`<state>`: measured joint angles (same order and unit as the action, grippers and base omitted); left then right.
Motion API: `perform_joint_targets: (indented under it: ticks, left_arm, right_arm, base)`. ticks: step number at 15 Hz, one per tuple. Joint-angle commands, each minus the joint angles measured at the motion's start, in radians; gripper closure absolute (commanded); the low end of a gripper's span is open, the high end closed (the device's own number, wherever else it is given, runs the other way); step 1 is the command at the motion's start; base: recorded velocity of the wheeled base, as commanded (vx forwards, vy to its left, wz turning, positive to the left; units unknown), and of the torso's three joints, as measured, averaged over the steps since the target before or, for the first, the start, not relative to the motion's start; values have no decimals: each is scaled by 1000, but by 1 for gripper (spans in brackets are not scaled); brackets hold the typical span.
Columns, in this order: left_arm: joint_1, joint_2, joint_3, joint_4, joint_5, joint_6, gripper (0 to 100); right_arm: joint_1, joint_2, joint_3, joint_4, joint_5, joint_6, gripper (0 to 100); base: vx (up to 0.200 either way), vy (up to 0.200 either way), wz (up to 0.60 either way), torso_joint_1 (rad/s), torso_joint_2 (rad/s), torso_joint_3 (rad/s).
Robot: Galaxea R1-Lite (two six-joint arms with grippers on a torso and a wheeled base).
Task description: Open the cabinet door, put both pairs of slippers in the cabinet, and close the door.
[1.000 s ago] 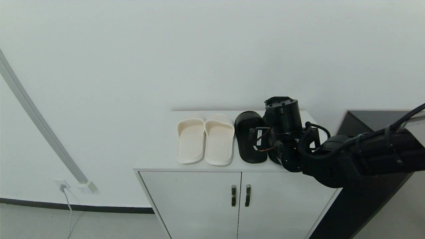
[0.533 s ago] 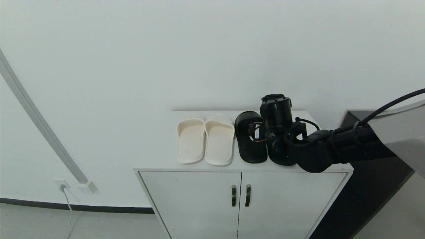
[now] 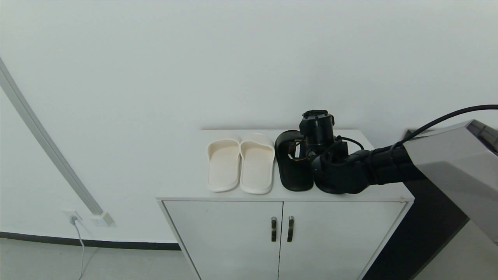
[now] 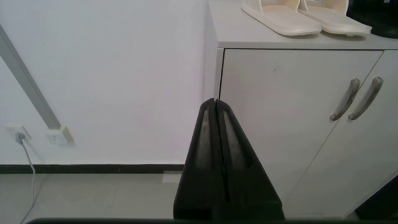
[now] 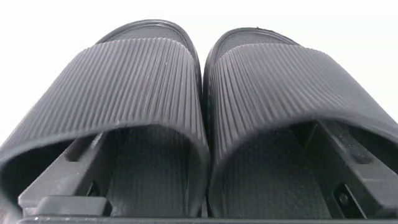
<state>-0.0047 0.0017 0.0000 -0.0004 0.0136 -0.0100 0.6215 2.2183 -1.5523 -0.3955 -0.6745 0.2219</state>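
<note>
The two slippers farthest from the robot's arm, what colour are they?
The slippers are a plain cream white, clearest in the head view.

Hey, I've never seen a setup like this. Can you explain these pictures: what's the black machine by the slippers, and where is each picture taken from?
This is a two-armed robot, and the pictures come from its own cameras. The wide picture is taken from its head, looking down at a white cabinet whose two doors are shut. On top lie a pair of white slippers and, beside them, a pair of black slippers. The black machine is the robot's right arm. The close-up of ribbed black straps comes from that arm's wrist camera: the right hand is open, with one finger pushed inside each black slipper. It grips nothing yet. The last picture is from the left wrist: the left hand is shut and empty, facing the cabinet's front corner.
</note>
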Motion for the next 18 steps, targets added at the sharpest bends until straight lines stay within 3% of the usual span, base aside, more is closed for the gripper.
perform_joint_targets:
  ticks: [1, 2, 3, 10, 14, 18]
  left_arm:
    - [0, 0, 0, 0, 0, 1, 100]
    - [0, 0, 0, -1, 0, 1, 100]
    - [0, 0, 0, -1, 0, 1, 100]
    - [0, 0, 0, -1, 0, 1, 100]
    - [0, 0, 0, -1, 0, -2, 100]
    - [0, 0, 0, -1, 0, 4, 100]
  right_arm:
    - [-9, 26, -26, 0, 1, 1, 0]
    - [-11, 31, -31, 0, 3, 1, 0]
    - [-12, 40, -43, 0, 4, -4, 100]
    - [-9, 15, -38, -2, -8, -12, 100]
    - [-5, -101, 29, 0, -8, -26, 100]
    - [40, -267, 176, 0, 13, -67, 100]
  base:
    - [0, 0, 0, 0, 0, 0]
    - [0, 0, 0, 0, 0, 0]
    - [0, 0, 0, 0, 0, 0]
    - [0, 0, 0, 0, 0, 0]
    - [0, 0, 0, 0, 0, 0]
    - [0, 0, 0, 0, 0, 0]
